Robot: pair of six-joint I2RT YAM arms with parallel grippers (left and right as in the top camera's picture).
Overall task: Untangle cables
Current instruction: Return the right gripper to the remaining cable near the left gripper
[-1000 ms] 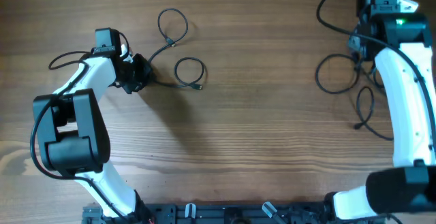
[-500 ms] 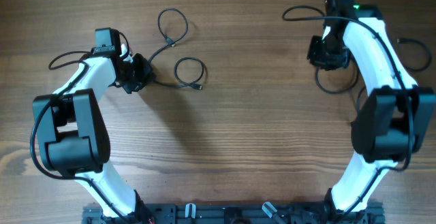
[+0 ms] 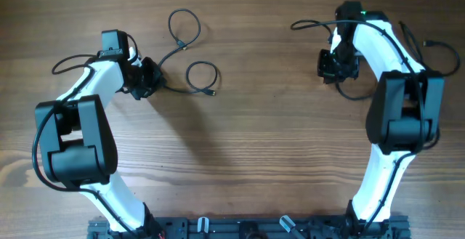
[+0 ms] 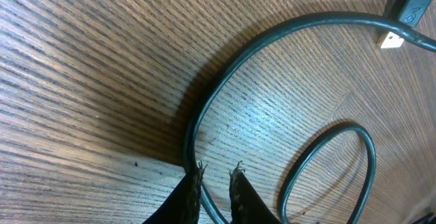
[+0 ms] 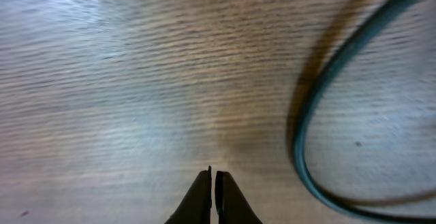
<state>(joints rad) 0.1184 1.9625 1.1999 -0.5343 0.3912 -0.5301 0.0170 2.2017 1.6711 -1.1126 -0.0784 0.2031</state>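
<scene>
Nothing readable from where I stand: no words, labels, brand marks or numbers on the cables [image 4: 255, 42], the two arms [image 3: 102, 83] or the wooden table [image 3: 254, 144], except a small logo mark on a cable's plug.

This looked like a robotics lab bench: a wood-grain table [image 3: 269, 144] carried a left arm [image 3: 76, 141] and a right arm [image 3: 399, 112] rising from a black mounting rail [image 3: 218, 229] at six o'clock, with loose cables [image 3: 188, 75] at eleven.
</scene>
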